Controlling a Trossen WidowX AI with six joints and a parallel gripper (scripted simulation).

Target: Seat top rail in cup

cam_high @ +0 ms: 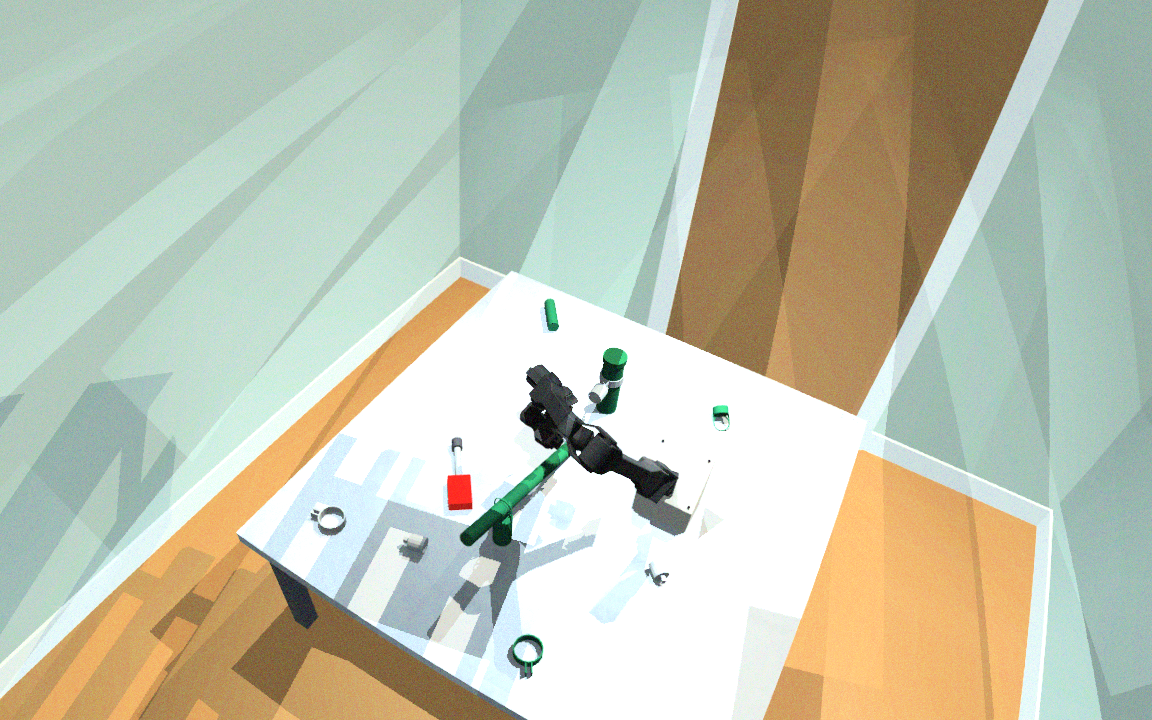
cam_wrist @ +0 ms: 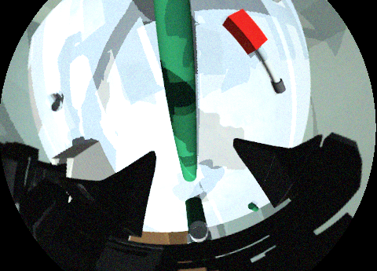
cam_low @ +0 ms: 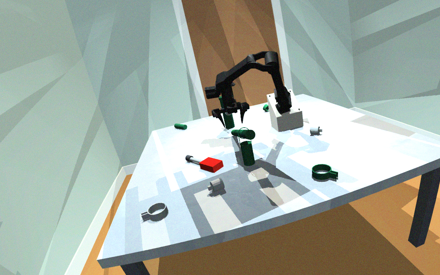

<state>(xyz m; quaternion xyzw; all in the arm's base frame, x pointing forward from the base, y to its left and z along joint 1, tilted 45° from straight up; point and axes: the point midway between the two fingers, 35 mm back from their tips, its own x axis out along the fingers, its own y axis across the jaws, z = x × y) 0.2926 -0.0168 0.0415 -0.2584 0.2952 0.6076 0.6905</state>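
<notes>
The green top rail [cam_high: 517, 492] runs through the loop cap on the short green post [cam_high: 499, 530]. It points toward the big green post [cam_high: 613, 380]. A pale brace band sits high on that post and carries the grey rail-end cup [cam_high: 598, 392]. My gripper [cam_high: 547, 431] is open and hangs over the rail's cut end. In the wrist view the fingers stand wide on either side of the rail [cam_wrist: 177, 62], with a gap on each side. The cut end stops short of the cup [cam_wrist: 198, 229]. In the exterior view my gripper [cam_low: 231, 116] is in front of the big post [cam_low: 229, 119].
A red block with a handle [cam_high: 459, 490] lies left of the rail. A grey band ring [cam_high: 326, 512], a loose grey cup [cam_high: 414, 542], a green band ring [cam_high: 526, 651], a short green cylinder [cam_high: 550, 313] and small fittings [cam_high: 721, 413] [cam_high: 659, 574] are scattered about. The arm's white base [cam_low: 286, 117] stands to the right.
</notes>
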